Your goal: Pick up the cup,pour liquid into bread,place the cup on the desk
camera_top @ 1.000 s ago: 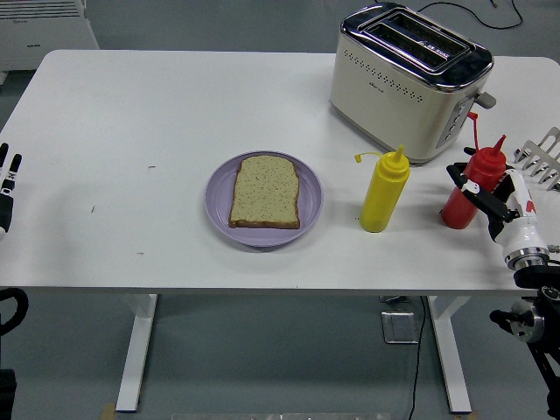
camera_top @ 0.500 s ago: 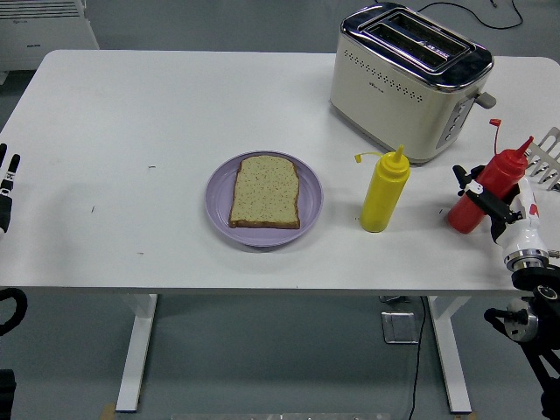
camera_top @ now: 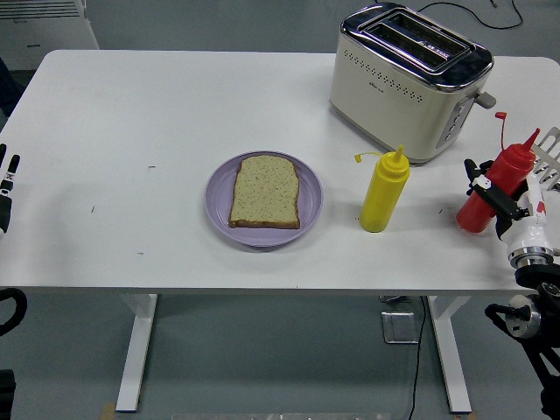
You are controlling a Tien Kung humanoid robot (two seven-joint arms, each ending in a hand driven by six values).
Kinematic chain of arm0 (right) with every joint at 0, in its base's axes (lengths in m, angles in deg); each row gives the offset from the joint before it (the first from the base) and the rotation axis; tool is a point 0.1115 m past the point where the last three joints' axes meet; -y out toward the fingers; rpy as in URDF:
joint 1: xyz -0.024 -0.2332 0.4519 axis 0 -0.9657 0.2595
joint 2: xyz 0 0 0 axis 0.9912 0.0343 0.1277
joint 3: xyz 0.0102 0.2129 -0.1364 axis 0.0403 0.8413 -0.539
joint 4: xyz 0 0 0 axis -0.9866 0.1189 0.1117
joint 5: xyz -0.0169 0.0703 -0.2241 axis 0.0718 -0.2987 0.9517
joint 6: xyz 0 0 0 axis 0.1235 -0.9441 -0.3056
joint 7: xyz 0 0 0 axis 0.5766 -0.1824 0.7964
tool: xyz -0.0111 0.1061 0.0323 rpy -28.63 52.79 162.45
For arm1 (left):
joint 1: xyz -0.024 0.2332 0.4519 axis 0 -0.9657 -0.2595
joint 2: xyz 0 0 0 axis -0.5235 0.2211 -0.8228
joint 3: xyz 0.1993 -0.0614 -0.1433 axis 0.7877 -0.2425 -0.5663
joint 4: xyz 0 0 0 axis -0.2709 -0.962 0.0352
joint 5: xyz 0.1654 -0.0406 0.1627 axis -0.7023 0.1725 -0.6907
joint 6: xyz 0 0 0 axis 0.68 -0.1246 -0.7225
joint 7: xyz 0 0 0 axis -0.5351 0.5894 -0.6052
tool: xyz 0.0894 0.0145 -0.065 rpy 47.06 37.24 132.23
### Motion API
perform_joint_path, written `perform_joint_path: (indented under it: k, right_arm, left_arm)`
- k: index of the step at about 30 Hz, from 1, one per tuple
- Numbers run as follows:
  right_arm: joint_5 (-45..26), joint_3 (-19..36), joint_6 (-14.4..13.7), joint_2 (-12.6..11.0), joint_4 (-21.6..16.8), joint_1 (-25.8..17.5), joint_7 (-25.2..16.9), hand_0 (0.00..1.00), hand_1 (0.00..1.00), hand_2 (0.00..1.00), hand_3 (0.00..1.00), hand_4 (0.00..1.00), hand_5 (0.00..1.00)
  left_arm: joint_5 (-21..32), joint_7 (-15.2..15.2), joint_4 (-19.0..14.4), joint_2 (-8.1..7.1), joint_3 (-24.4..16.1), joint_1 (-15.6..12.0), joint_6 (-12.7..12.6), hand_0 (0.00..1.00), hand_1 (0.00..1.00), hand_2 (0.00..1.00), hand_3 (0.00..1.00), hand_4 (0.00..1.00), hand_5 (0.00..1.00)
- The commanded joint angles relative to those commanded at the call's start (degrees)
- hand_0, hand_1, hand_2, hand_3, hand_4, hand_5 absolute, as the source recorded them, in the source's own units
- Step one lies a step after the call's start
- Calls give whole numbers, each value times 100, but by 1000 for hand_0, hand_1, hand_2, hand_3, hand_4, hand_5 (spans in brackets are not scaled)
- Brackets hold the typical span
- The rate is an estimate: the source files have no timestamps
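A red squeeze bottle stands tilted to the right at the table's right edge, with my right hand shut on its body. No cup is in view. A slice of bread lies flat on a purple plate in the middle of the table. A yellow squeeze bottle stands upright between the plate and the red bottle. My left hand rests at the far left edge, fingers straight, holding nothing.
A cream and chrome toaster stands at the back right, close behind the two bottles. A white rack-like object pokes in at the right edge beside the red bottle. A black cable runs behind the toaster.
My right hand has closed on the red bottle and drawn it to the right, tipping its top rightward. The left hand, bread and yellow bottle have not moved.
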Motion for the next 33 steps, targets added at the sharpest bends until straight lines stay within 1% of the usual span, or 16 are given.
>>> perform_joint_path:
  k: [5, 6, 10, 12, 21, 24, 26, 29, 33]
  right_arm:
    - [11, 132, 35, -33, -163, 15, 41, 27, 120, 253, 308, 804, 99]
    - [19, 149, 38, -40, -185, 19, 45, 14, 69, 237, 321, 806, 105]
    - [70, 269, 35, -92, -348, 57, 72, 14, 69, 237, 321, 806, 105]
    - [146, 328, 38, -139, -461, 112, 119, 8, 66, 234, 327, 797, 86]
    - [713, 312, -40, -358, -869, 517, 412, 6, 58, 230, 328, 796, 86]
    - [1154, 211, -111, -438, -1033, 715, 591, 4, 51, 227, 332, 792, 99]
    - [1562, 118, -230, -485, -1129, 876, 734, 4, 51, 227, 332, 792, 99]
    - [2224, -67, -477, -530, -1230, 1148, 994, 4, 51, 227, 332, 792, 99]
    - [3189, -380, -773, -527, -1275, 1550, 1285, 4, 52, 227, 333, 788, 104]
  left_arm:
    - [-1, -1, 0, 0, -3, -1, -1, 811, 796, 823, 741, 619, 998]
    - [-1, -1, -1, 0, -2, -1, 0, 811, 796, 823, 740, 620, 998]
    - [-2, -1, -1, 0, -1, 4, -2, 811, 796, 823, 740, 620, 998]
    - [-3, -1, -1, 0, 1, 5, -3, 811, 796, 823, 740, 619, 998]
    - [-4, -3, -2, 0, 8, -3, -2, 811, 796, 823, 739, 620, 998]
    - [-6, -6, -3, 0, 1, -10, -3, 811, 796, 823, 739, 620, 998]
    - [-6, -6, -3, 0, -2, -14, -5, 811, 796, 823, 739, 620, 998]
    - [-6, -7, -2, 0, -1, -21, -5, 811, 796, 823, 739, 620, 998]
    - [-6, -7, -1, 0, 0, -25, -5, 811, 796, 823, 738, 621, 998]
